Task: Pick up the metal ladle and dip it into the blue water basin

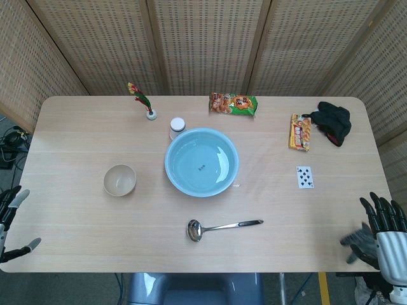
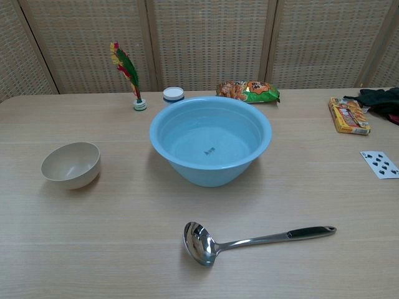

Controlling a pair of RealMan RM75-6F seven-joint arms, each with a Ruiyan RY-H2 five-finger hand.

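Observation:
The metal ladle (image 1: 219, 227) (image 2: 249, 239) lies flat on the table near its front edge, cup to the left and black-tipped handle pointing right. Just behind it stands the blue water basin (image 1: 201, 161) (image 2: 210, 139), with water inside. My left hand (image 1: 11, 219) hangs off the table's left front corner, fingers apart and holding nothing. Off the right front corner, my right hand (image 1: 380, 229) is held with fingers spread, also holding nothing. Both hands are far from the ladle and appear only in the head view.
A beige bowl (image 1: 119, 180) (image 2: 71, 164) sits left of the basin. Behind the basin are a small white jar (image 1: 177, 126) and a feather shuttlecock (image 1: 141, 100). Snack packets (image 1: 233, 103) (image 1: 300, 131), a black cloth (image 1: 332, 121) and a playing card (image 1: 304, 176) lie to the right.

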